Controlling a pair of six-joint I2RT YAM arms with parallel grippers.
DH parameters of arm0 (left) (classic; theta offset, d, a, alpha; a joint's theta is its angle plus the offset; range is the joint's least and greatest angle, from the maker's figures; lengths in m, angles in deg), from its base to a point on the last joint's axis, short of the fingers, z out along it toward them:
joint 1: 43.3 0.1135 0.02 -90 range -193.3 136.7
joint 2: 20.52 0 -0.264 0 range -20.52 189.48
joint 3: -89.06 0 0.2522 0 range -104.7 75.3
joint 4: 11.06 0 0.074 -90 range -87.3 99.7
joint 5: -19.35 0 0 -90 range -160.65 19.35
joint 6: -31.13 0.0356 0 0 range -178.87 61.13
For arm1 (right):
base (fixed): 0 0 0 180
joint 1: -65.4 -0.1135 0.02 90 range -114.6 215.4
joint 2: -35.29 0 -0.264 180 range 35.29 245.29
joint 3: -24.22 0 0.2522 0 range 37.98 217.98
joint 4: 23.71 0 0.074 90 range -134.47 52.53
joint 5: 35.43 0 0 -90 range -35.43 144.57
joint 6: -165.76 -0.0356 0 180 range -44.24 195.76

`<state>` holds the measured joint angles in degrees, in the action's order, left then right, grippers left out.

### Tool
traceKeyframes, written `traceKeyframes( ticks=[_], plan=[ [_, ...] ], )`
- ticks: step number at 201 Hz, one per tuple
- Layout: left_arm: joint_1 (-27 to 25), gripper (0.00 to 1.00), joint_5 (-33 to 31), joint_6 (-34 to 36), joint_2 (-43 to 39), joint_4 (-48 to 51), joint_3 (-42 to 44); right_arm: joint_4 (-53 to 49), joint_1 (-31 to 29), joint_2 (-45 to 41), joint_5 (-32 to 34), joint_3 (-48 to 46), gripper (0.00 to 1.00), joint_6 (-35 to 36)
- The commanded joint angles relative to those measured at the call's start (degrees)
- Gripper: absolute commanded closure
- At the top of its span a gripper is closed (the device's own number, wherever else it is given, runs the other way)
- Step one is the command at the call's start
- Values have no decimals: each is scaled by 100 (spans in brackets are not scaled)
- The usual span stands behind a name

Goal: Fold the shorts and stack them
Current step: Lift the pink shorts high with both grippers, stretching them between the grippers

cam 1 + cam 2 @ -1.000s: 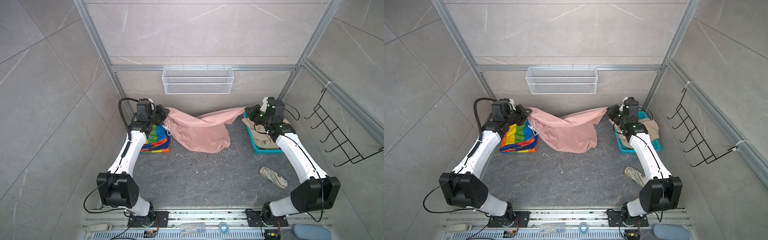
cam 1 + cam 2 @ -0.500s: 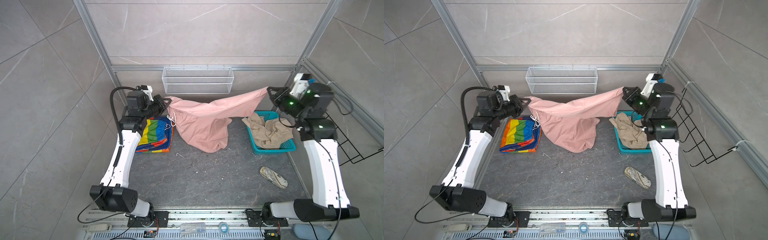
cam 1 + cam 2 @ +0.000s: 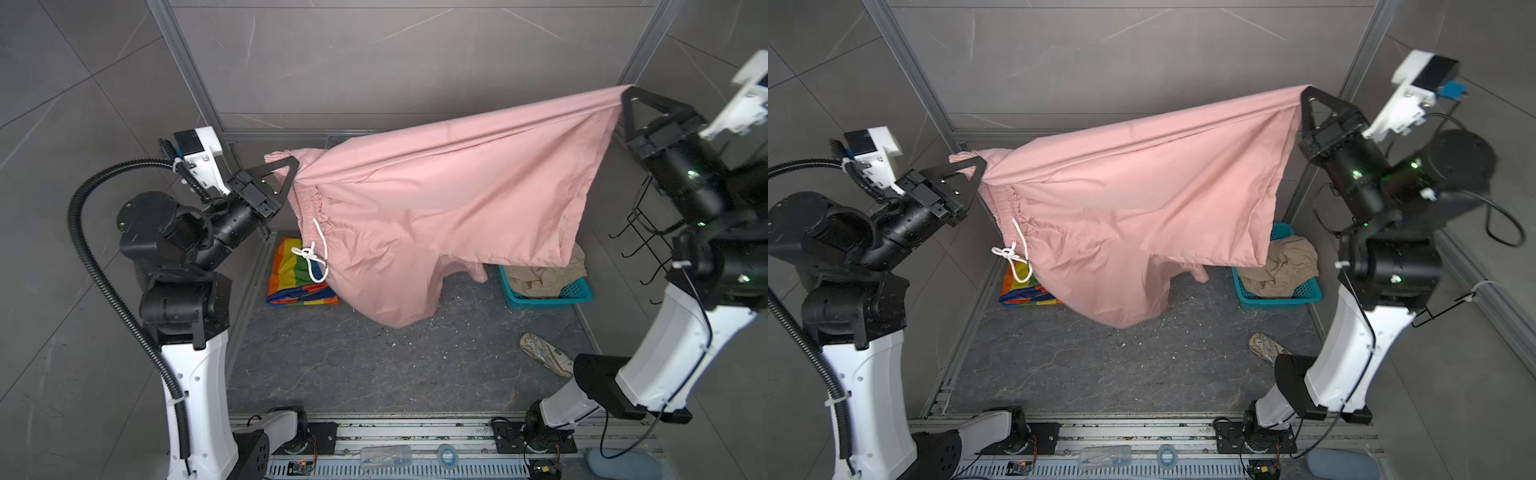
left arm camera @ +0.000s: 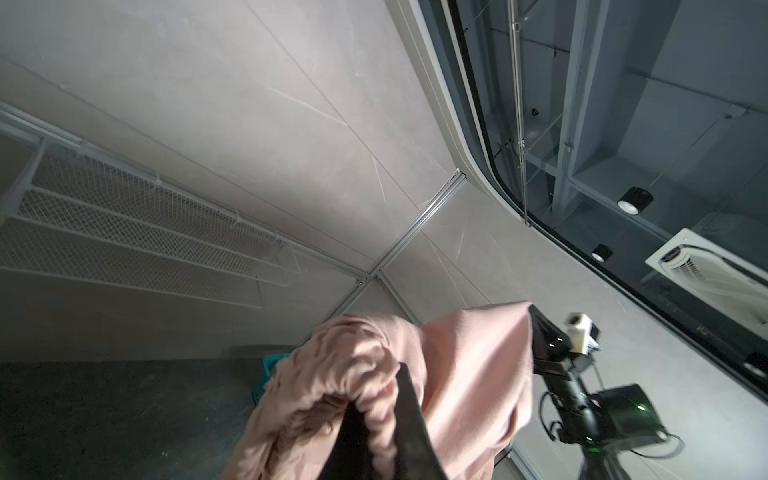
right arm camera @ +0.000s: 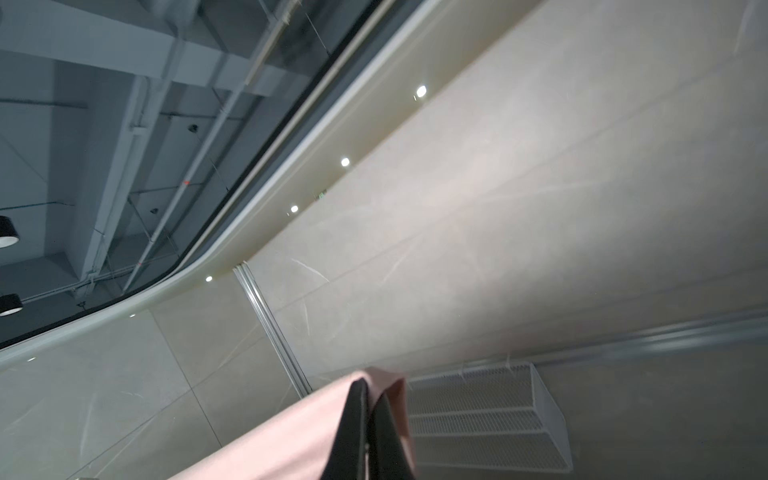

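Lifted higher: pink shorts (image 3: pixel 436 199), clamped in left gripper (image 3: pixel 294 166) and right gripper (image 3: pixel 623 97). Beneath them: grey stone floor (image 3: pixel 353 365); rainbow shorts (image 3: pixel 295 274) and teal basket (image 3: pixel 552 297), both partly hidden.

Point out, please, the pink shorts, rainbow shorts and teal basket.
pink shorts (image 3: pixel 436 208), in a top view, middle of the hanging cloth
rainbow shorts (image 3: pixel 286 282), in a top view, striped upper face
teal basket (image 3: pixel 548 302), in a top view, front wall

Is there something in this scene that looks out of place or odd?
A dirty sole-like object lies alone on the floor near the teal basket; it is no garment. The pink shorts hang slanted: the right gripper holds its corner higher than the left gripper.
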<state>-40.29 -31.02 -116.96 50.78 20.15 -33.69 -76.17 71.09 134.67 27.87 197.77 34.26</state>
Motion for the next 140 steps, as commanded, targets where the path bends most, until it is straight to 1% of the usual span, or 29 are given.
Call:
traceKeyframes(
  ticks=[1,15,34,63,87,102,121,140],
  plan=[
    [436,100,68,-404,900,-16,872,-655,229,1153,615,-391,100,188],
    [448,100,3,-178,1134,13,1336,-847,229,1559,647,-549,100,432],
    [441,100,30,-192,1428,-374,1981,-884,227,1971,709,-865,100,669],
    [430,100,-105,120,1906,-340,2308,-1013,178,2427,797,-867,100,919],
    [323,100,-94,182,2084,-374,2195,-1161,116,2595,771,-577,100,959],
    [108,100,-199,476,2113,-98,1846,-1151,79,2512,676,-483,100,929],
    [-213,100,-463,967,2206,463,1297,-1017,-22,2243,654,-634,100,889],
    [-333,100,-484,1004,2312,543,1222,-826,-91,1880,679,-1051,100,929]
  ],
)
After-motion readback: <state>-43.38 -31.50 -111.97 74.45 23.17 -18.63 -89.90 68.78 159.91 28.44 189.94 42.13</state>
